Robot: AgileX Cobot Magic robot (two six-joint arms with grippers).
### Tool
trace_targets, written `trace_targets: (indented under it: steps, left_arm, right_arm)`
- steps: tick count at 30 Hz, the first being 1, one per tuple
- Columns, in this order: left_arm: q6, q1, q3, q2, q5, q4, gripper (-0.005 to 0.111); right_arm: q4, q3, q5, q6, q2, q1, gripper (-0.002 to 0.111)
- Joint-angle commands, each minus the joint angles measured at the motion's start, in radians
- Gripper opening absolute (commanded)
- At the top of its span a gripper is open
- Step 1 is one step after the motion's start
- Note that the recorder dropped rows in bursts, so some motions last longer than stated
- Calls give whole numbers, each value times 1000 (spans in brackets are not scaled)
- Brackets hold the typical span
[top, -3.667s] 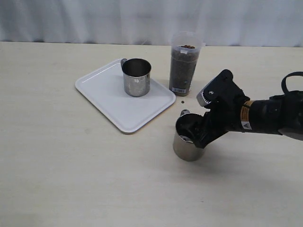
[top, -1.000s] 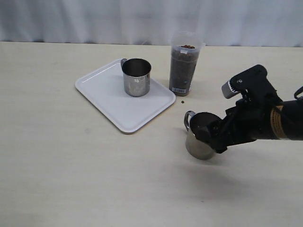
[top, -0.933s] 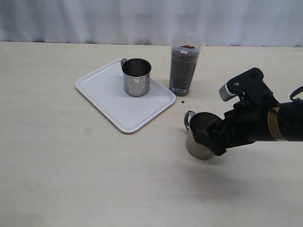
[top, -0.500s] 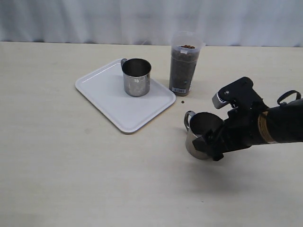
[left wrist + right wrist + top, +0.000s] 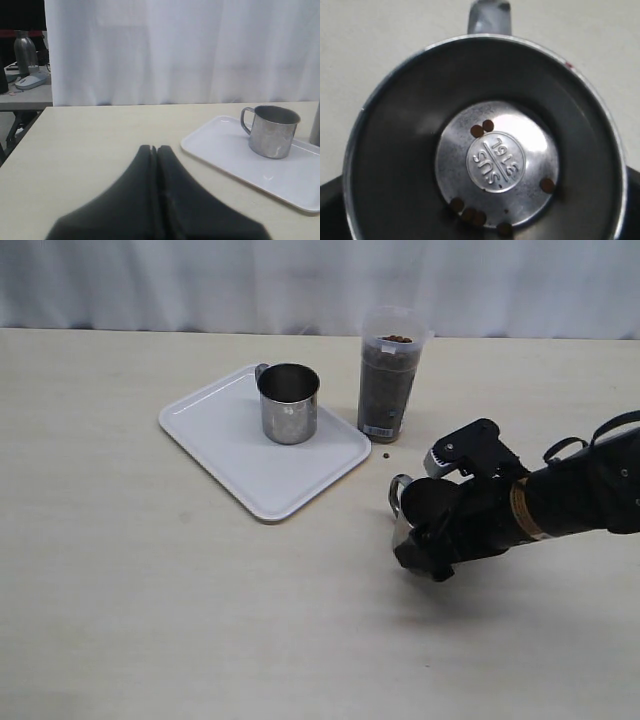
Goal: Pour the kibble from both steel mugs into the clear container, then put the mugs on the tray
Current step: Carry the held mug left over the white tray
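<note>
Right of tray point(image 5: 250, 490): clear container point(image 5: 388, 380), barcode label point(image 5: 378, 429), full of kibble point(image 5: 398, 339). On tray, one steel mug point(image 5: 289, 403). Off tray, past its right corner, second mug point(image 5: 495, 165) stamped "SUS 316", few pellets point(image 5: 477, 131) inside. Right gripper point(image 5: 428, 543), arm low, straddles it; grip unclear. Left gripper point(image 5: 154, 148) closed, empty.

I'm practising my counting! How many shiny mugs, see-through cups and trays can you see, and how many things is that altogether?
Steel mugs: 2
Clear container: 1
Tray: 1
Total: 4
</note>
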Motion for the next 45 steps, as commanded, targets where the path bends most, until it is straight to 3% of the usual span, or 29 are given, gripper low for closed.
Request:
trace_targets:
  steps: [1, 10, 16, 19, 24, 28, 38, 45]
  left_arm:
    - [-11, -3, 1, -1, 1, -1, 0]
    - [-11, -3, 1, -1, -1, -1, 0]
    - [-11, -3, 1, -1, -1, -1, 0]
    - [-11, -3, 1, -1, -1, -1, 0]
    - [-11, -3, 1, -1, -1, -1, 0]
    - [-11, -3, 1, -1, -1, -1, 0]
    - [-11, -3, 1, -1, -8, -1, 0]
    - [-11, -3, 1, -1, -8, -1, 0]
  right_arm:
    - [-5, -22, -4, -9, 20, 3, 109]
    - [264, -22, -4, -241, 21, 3, 109]
    - [291, -20, -9, -279, 21, 3, 103]
    - [281, -18, -9, -279, 21, 3, 82]
    - [281, -18, -9, -261, 21, 3, 35]
    - [281, -18, -9, -237, 17, 3, 4]
    - [292, -48, -146, -304, -58, 8, 5]
    - [288, -349, 119, -294, -1, 318, 5]
